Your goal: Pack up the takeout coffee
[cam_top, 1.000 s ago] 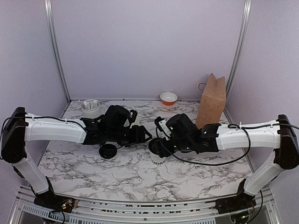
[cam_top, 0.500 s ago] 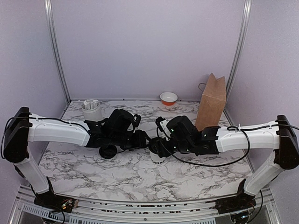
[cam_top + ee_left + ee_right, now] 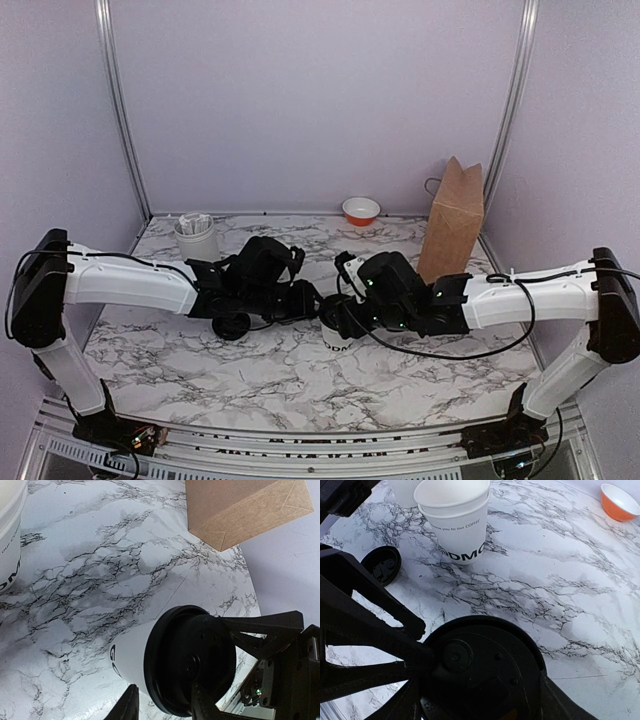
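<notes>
From above, the cup [image 3: 336,339] stands in the middle of the table [image 3: 250,372], well apart from the brown bag [image 3: 455,215], with the left gripper [image 3: 316,303] and the right gripper [image 3: 346,318] meeting at its top. The left wrist camera shows the black lid [image 3: 192,665] on the cup and the left fingers [image 3: 127,707] either side of the lid's edge, maybe to press it tight, but I cannot tell if they pinch it. The right wrist camera shows the right gripper, quite wide, holding the cup by the lid's raised top, likely so it cannot tip or slide.
</notes>
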`<state>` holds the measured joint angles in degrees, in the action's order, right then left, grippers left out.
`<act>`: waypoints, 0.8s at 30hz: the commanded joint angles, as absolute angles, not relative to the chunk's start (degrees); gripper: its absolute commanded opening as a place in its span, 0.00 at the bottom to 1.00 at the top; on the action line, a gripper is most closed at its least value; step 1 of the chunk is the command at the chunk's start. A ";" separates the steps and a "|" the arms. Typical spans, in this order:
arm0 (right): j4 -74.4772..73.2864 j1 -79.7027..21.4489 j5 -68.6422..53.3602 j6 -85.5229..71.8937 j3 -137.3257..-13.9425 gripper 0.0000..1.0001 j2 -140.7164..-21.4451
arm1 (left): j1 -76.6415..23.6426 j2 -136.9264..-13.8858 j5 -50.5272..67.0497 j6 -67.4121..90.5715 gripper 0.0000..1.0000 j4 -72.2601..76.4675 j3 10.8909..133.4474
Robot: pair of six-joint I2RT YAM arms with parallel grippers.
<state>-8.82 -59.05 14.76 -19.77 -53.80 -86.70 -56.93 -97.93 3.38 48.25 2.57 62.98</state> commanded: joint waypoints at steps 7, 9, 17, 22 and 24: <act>-17.14 -59.38 16.44 -19.34 -53.16 0.70 -88.83 | -57.30 -100.03 -1.07 49.21 0.33 -3.18 62.72; -17.72 -59.41 16.59 -19.38 -53.60 0.70 -89.14 | -57.28 -99.28 -1.65 49.06 0.33 -3.18 62.67; -19.31 -59.38 17.35 -20.19 -54.45 0.71 -90.02 | -57.13 -95.29 -2.65 46.97 0.41 -3.71 65.30; -19.76 -59.41 17.60 -20.80 -54.71 0.71 -90.30 | -57.13 -94.00 -4.17 46.59 0.40 -5.45 65.92; -19.80 -59.41 17.74 -20.83 -54.81 0.71 -90.43 | -57.13 -94.40 -4.34 46.67 0.40 -5.88 65.94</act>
<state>-10.79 -59.31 16.01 -20.86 -55.37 -87.55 -57.10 -95.88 -2.66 47.66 -2.55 64.31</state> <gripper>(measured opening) 0.708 0.402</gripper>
